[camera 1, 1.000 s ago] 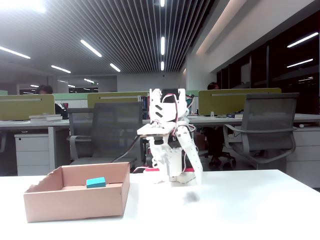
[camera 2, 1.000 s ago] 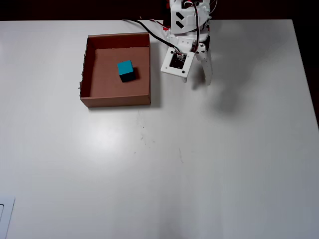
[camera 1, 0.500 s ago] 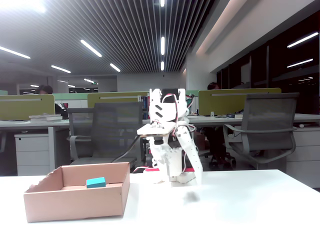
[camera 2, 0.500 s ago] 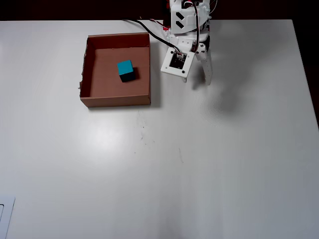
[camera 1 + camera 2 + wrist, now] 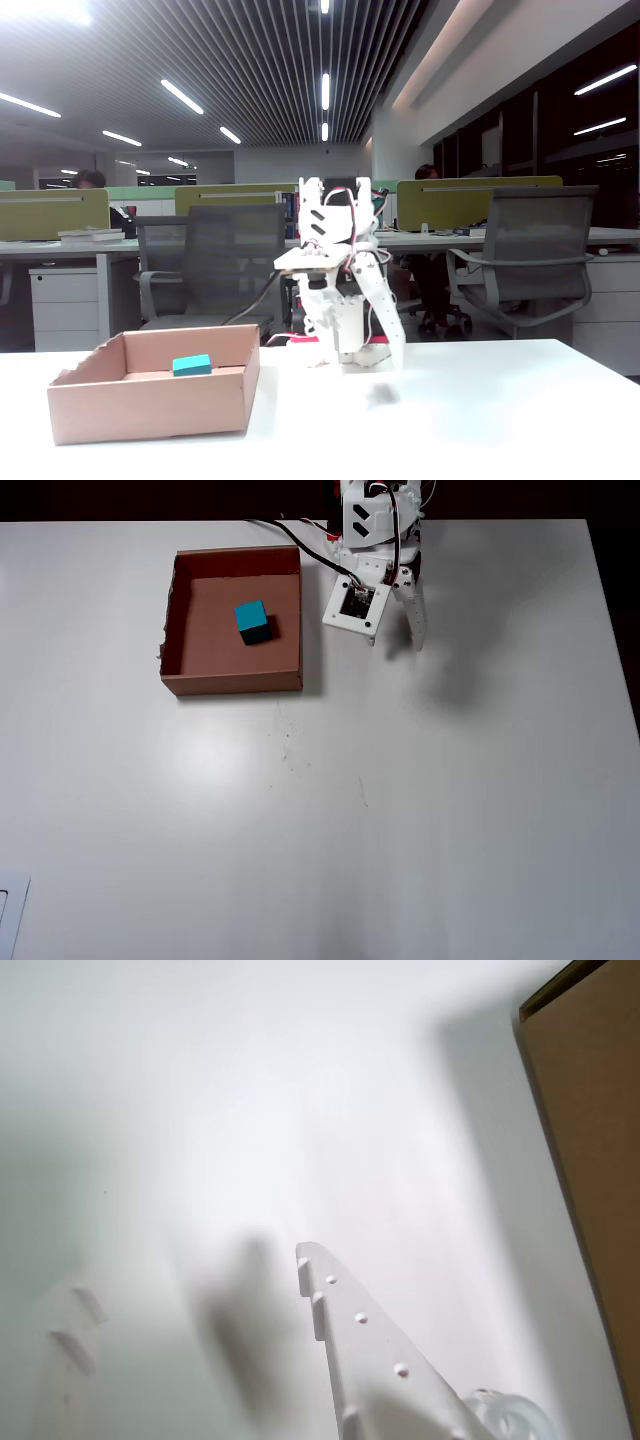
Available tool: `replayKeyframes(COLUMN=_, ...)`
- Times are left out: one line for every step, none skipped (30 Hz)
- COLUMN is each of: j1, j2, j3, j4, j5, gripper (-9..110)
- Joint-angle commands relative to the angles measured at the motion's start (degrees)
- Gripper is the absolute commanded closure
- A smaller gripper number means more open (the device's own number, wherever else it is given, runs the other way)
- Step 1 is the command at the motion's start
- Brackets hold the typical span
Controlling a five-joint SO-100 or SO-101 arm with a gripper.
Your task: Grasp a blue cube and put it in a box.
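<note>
The blue cube rests on the floor of the brown cardboard box, left of the arm in the overhead view. The white arm is folded back at the table's far edge, and its gripper points down at the table to the right of the box, holding nothing. In the wrist view one toothed finger shows clearly above the white table, with only a faint pale shape to its left. A box wall fills that view's right edge.
The white table stretches wide in front of the arm and box. Cables run from the arm's base behind the box. Office chairs and desks stand beyond the far edge.
</note>
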Motion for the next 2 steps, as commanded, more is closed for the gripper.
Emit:
replayKeyframes(j1=-0.44, j2=0.44, j3=-0.35, j4=0.18, j5=0.18, gripper=77)
replayKeyframes(j1=-0.44, j2=0.44, j3=-0.35, j4=0.18, j5=0.18, gripper=77)
